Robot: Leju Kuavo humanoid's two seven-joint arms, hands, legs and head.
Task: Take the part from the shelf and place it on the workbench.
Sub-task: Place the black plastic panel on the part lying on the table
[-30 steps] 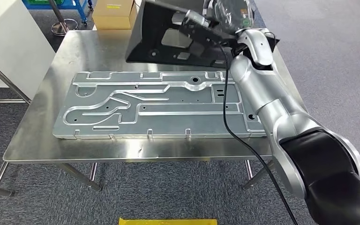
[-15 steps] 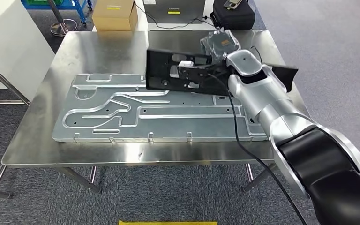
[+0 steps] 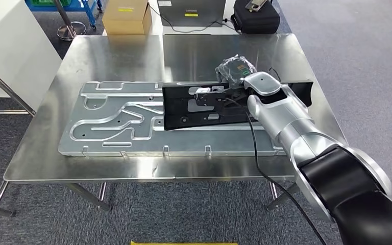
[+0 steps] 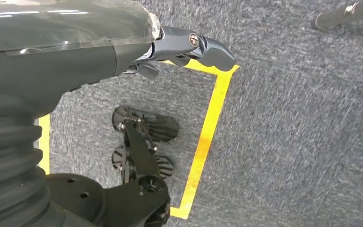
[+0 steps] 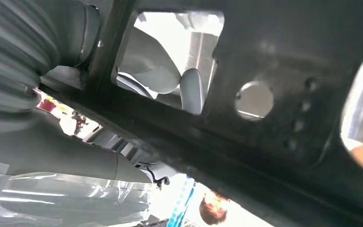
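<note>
The part (image 3: 204, 104) is a long flat black panel with cut-outs. It lies low and slightly tilted over the right half of a grey machined plate (image 3: 117, 120) on the steel workbench (image 3: 107, 56). My right hand (image 3: 236, 70), under a clear plastic cover, grips the part at its far edge near the middle. Whether the part rests fully on the plate I cannot tell. In the right wrist view the part's dark underside (image 5: 264, 94) sits close against my right hand (image 5: 28, 71). My left hand (image 4: 189, 45) hangs over the carpet, its fingers straight and holding nothing.
Beyond the workbench's far edge stand a cardboard box (image 3: 126, 15), a dark case (image 3: 191, 11) and a black bag (image 3: 255, 15). A white cabinet (image 3: 5, 46) stands to the left. Yellow tape (image 4: 208, 127) marks the carpet floor.
My right arm has brought the part down from high over the bench's far side to low over the grey plate, turning it from steeply tilted to nearly flat.
</note>
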